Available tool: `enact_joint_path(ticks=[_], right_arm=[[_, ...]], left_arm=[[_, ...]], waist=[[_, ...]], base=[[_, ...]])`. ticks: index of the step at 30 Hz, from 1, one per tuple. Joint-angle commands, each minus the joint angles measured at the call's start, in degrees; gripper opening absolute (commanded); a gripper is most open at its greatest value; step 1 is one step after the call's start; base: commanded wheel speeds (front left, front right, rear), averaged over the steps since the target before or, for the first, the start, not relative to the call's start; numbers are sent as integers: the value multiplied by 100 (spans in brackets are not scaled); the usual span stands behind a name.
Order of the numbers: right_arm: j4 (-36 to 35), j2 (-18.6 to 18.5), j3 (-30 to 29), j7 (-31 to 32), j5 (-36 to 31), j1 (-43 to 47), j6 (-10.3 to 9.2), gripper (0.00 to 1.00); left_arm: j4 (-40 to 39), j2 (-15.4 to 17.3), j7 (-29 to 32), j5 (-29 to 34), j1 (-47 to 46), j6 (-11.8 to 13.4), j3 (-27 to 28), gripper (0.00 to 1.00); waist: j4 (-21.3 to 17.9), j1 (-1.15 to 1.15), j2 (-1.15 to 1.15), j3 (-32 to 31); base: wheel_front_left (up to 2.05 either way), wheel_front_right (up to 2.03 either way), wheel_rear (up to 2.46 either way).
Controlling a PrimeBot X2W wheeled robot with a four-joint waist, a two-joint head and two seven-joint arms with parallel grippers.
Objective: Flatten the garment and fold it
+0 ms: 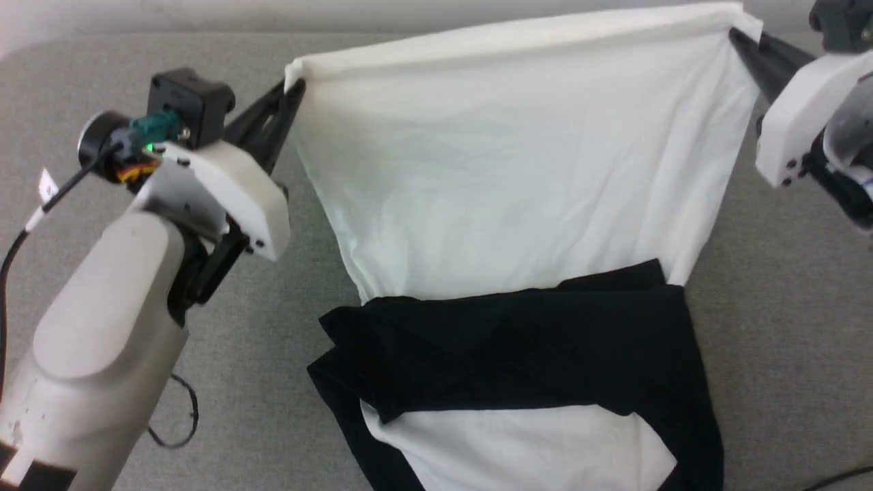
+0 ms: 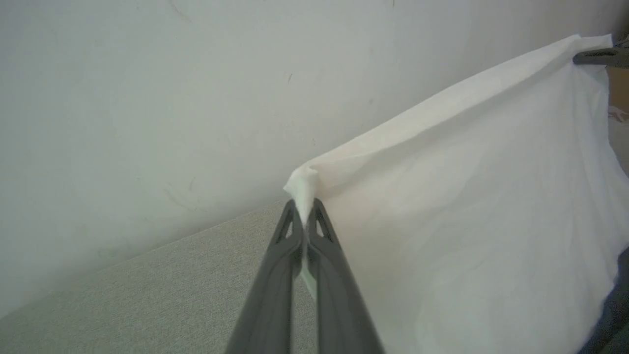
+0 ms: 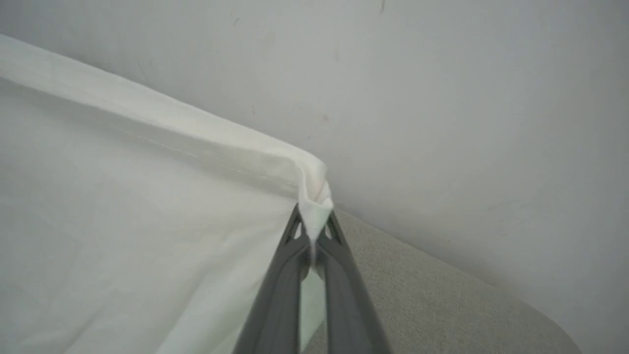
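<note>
Head view: the garment lies on the grey counter, its black sleeves already crossed over the body. The left fingers and right fingers hold its white far edge raised and taut.

Left wrist view: the fingers are clamped on one white corner.

Right wrist view: the fingers pinch the other corner.

The body fold seems begun but is not yet laid.

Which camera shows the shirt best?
The head view: the shirt is stretched between the left gripper and right gripper, with its black sleeves crossed below. Each wrist view shows one pinched white corner and the top edge.
</note>
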Motion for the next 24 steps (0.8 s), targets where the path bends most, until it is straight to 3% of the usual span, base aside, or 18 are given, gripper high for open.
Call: enact_joint_path(ticks=[1, 11, 18, 24], right_arm=[[-104, -46, -17, -100, 87, 192, -13, 0], [-1359, -523, -523, -180, 488, 2088, -13, 0], [-2643, -695, -1062, 530, 724, 3798, -13, 0], [-3679, -942, -1352, 1536, 973, 5069, -13, 0]], left_arm=[[-141, 107, 33, -36, 218, 56, 37, 0], [-1871, 945, 716, -381, 2170, 529, -29, 0], [-2788, 1431, 1051, -640, 3828, 1104, -152, 0], [-3081, 1740, 1439, -715, 4569, 1181, -483, 0]], waist=[[-143, 1, 0, -435], [-38, 1, 0, -1219], [-119, 1, 0, -1448], [-163, 1, 0, -1454]], base=[[0, 0, 0], [0, 0, 0], [0, 0, 0], [0, 0, 0]])
